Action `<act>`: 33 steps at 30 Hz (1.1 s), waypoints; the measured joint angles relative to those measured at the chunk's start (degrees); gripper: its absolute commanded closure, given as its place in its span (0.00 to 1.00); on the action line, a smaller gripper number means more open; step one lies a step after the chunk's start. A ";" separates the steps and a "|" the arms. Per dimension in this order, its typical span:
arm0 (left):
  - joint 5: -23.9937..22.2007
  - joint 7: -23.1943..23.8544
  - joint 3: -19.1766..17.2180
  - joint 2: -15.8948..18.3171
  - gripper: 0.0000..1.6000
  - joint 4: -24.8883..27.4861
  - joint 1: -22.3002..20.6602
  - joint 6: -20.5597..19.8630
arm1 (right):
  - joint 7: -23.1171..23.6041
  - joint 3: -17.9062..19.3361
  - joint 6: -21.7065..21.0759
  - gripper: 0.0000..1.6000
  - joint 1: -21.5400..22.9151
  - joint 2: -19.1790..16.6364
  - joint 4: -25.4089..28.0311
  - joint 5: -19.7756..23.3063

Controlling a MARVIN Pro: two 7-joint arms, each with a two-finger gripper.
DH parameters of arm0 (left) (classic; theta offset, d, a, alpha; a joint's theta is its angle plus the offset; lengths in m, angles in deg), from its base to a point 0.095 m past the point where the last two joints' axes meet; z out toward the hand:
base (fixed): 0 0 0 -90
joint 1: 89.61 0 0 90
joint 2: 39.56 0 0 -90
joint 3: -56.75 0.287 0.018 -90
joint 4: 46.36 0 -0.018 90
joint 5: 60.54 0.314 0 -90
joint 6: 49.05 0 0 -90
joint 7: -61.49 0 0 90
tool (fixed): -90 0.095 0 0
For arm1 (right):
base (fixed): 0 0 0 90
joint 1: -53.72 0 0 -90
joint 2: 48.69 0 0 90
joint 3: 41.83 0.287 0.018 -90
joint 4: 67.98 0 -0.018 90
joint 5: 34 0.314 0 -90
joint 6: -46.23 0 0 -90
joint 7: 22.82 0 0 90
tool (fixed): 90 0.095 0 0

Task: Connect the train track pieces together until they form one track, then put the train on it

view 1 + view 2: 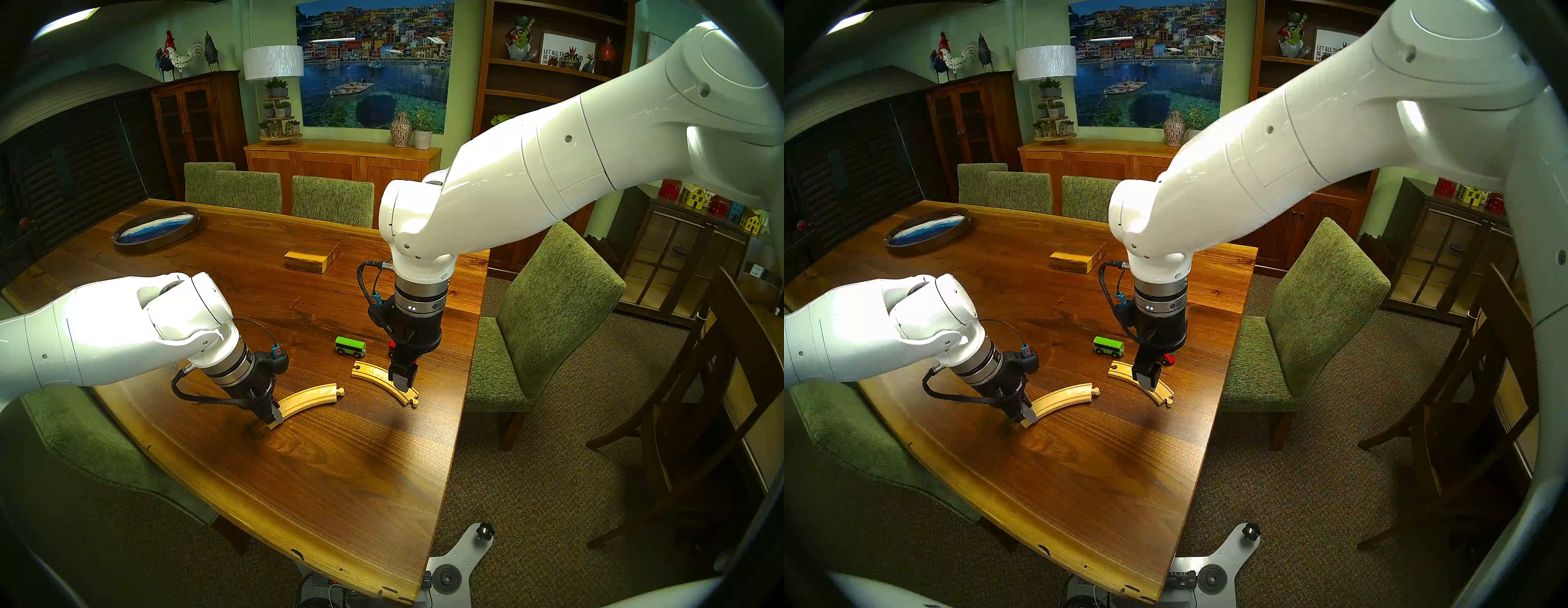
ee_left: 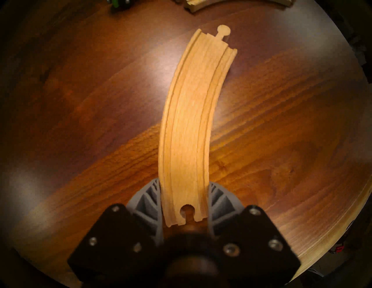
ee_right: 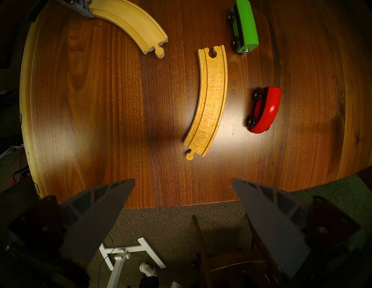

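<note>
Currently the left gripper [image 2: 185, 203] is clamped across the socket end of the near track piece [image 2: 189, 124], leaving its peg free and aimed toward the second track piece [image 3: 209, 100]; the two curves lie apart, not yet joined. Right gripper [image 3: 183, 201] hangs above the table [image 1: 339, 467] with fingers spread wide, holding nothing. Green carriage [image 3: 244, 26] and red engine [image 3: 265, 109] sit just beside the second piece, probably waiting until the track is whole.
</note>
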 measured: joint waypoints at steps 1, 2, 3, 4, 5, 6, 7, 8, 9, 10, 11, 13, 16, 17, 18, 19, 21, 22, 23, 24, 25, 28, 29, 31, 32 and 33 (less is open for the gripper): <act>-0.17 0.26 -0.25 0.00 1.00 -0.33 -0.23 0.00 | 0.00 0.00 0.00 0.00 0.00 0.00 0.00 0.00; -0.35 0.64 -0.57 0.02 1.00 -0.76 -0.57 0.00 | 0.00 0.00 0.00 0.00 -0.01 0.00 0.00 -0.01; -0.38 1.18 -0.86 0.04 1.00 -1.26 -1.04 0.00 | 0.00 0.00 0.00 0.00 -0.01 0.00 0.00 -0.01; -0.35 1.54 -0.98 0.05 1.00 -1.54 -1.32 0.00 | 0.00 0.00 0.00 0.00 -0.01 0.00 0.00 -0.01; -0.22 1.95 -1.08 0.06 1.00 -1.83 -1.64 0.00 | 0.00 0.00 0.00 0.00 -0.02 0.00 -0.01 -0.01; 0.05 2.37 -1.11 0.07 1.00 -2.09 -1.96 0.00 | 0.00 0.00 0.00 0.00 -0.02 0.00 -0.01 -0.01; 0.96 3.10 -1.11 0.08 1.00 -2.47 -2.45 0.00 | 0.00 0.00 -0.01 0.00 -0.02 0.00 -0.01 -0.02; 1.48 3.39 -1.08 0.08 1.00 -2.62 -2.65 0.00 | 0.00 0.00 -0.01 0.00 -0.02 0.00 -0.01 -0.02; 2.62 4.07 -0.93 0.06 1.00 -2.94 -3.07 0.01 | 0.00 0.00 -0.01 0.00 -0.02 0.00 -0.01 -0.02; 3.30 4.45 -0.82 0.03 1.00 -3.10 -3.28 0.02 | 0.00 0.00 -0.01 0.00 -0.03 0.00 -0.01 -0.02; 3.99 4.84 -0.67 -0.01 1.00 -3.29 -3.49 0.05 | 0.00 0.00 -0.01 0.00 -0.03 0.00 -0.01 -0.02; 6.68 6.45 -0.02 -0.28 1.00 -3.96 -4.17 0.35 | 0.00 0.00 -0.01 0.00 -0.03 0.00 -0.01 -0.02; 9.75 8.48 0.97 -0.69 1.00 -4.65 -4.82 1.55 | 0.00 0.00 -0.01 0.00 -0.03 0.00 -0.01 -0.03; 10.97 9.41 1.40 -0.83 1.00 -4.87 -5.06 2.24 | 0.00 0.00 -0.01 0.00 -0.03 0.00 -0.01 -0.03; 11.65 9.98 1.66 -0.91 1.00 -4.99 -5.21 2.68 | 0.00 0.00 -0.01 0.00 -0.03 0.00 -0.01 -0.03; 12.72 10.93 2.09 -1.03 1.00 -5.16 -5.43 3.46 | 0.00 0.00 -0.02 0.00 -0.03 0.00 -0.01 -0.03; 14.41 12.64 2.79 -1.20 1.00 -5.42 -5.77 4.83 | 0.00 0.00 -0.02 0.00 -0.03 0.00 -0.01 -0.03; 15.18 13.55 3.10 -1.29 1.00 -5.56 -5.95 5.52 | 0.00 0.00 -0.02 0.00 -0.03 0.00 -0.01 -0.03; 15.83 14.36 3.36 -1.38 1.00 -5.69 -6.09 6.14 | 0.00 0.00 -0.02 0.00 -0.04 0.00 -0.01 -0.03; 16.42 15.17 3.59 -1.48 1.00 -5.87 -6.24 6.74 | 0.00 0.00 -0.02 0.00 -0.04 0.00 -0.01 -0.04; 17.05 16.04 3.79 -1.62 1.00 -6.08 -6.38 7.37 | 0.00 0.00 -0.02 0.00 -0.04 0.00 -0.01 -0.04; 18.09 17.72 4.09 -2.04 1.00 -6.70 -6.64 8.44 | 0.00 0.01 -0.03 0.00 -0.04 0.00 -0.01 -0.04; 18.43 18.30 4.18 -2.25 1.00 -7.01 -6.71 8.77 | 0.00 0.01 -0.03 0.00 -0.04 0.00 -0.01 -0.04; 18.82 19.03 4.28 -2.58 1.00 -7.50 -6.77 9.13 | 0.00 0.01 -0.03 0.00 -0.04 0.00 -0.01 -0.04; 19.05 19.48 4.33 -2.83 1.00 -7.87 -6.79 9.33 | 0.00 0.01 -0.03 0.00 -0.04 0.00 -0.01 -0.04; 19.18 19.73 4.35 -2.98 1.00 -8.09 -6.81 9.43 | 0.00 0.01 -0.03 0.00 -0.04 0.00 -0.01 -0.04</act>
